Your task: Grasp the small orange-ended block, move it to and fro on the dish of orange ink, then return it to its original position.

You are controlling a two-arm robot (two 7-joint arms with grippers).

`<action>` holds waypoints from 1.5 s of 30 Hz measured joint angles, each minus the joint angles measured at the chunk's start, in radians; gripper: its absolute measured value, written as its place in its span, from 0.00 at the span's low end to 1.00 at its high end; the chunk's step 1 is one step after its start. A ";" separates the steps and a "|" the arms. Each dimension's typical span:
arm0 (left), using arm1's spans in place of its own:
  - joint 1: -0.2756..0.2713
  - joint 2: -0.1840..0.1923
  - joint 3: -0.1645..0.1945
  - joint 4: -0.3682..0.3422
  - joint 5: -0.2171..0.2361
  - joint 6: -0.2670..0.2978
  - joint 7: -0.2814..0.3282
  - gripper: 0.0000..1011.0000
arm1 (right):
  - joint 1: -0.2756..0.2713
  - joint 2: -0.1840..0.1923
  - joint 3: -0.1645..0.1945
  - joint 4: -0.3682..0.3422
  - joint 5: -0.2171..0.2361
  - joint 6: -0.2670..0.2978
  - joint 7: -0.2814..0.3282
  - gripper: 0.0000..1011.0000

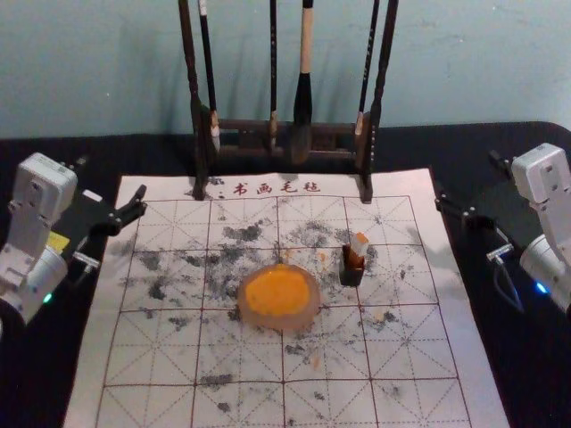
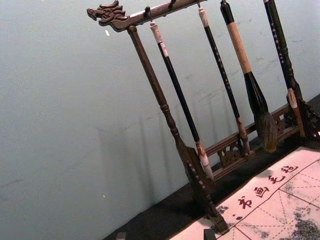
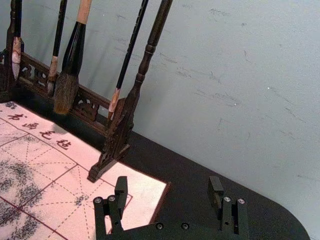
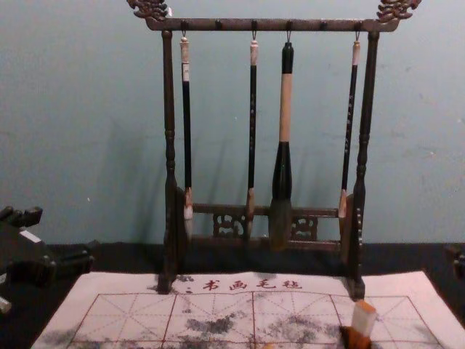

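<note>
The small orange-ended block point(image 1: 359, 244) stands in a small dark holder point(image 1: 352, 268) on the calligraphy mat point(image 1: 326, 400), leaning a little, its pale upper part sticking out above the rim. Just beside it, towards the robot's left, lies the dish of orange ink point(image 1: 277, 296), a rounded dish with a broad orange pool inside its paler rim. Dark ink smudges mark the gridded felt around both.

Farther out, the right hand point(image 3: 168, 186) is released, its two fingers wide apart with nothing between them; it hangs by the mat's right edge, well apart from the block. The left hand point(image 1: 111, 177) is parked over the left edge, also spread and holding nothing. Behind the mat, the wooden brush rack point(image 4: 171, 153) carries its hanging brushes, among them one thick brush point(image 4: 285, 109).

The task looks to be at its very start, the grasp not yet made. The right hand seems best placed: it should come inward and down over the block, close on the pale upper part, then lift straight enough to clear the holder without tipping it before crossing to the ink.
</note>
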 joint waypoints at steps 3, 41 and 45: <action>0.000 0.000 0.000 0.000 0.000 0.000 0.000 0.99 | 0.000 0.000 0.000 0.000 0.000 0.000 0.000 0.99; 0.000 0.000 0.000 0.000 0.000 0.000 0.000 0.99 | 0.000 0.000 0.000 0.000 0.000 0.000 0.000 0.99; 0.000 0.000 0.000 0.000 0.000 0.000 0.000 0.99 | 0.000 0.000 0.000 0.000 0.000 0.000 0.000 0.99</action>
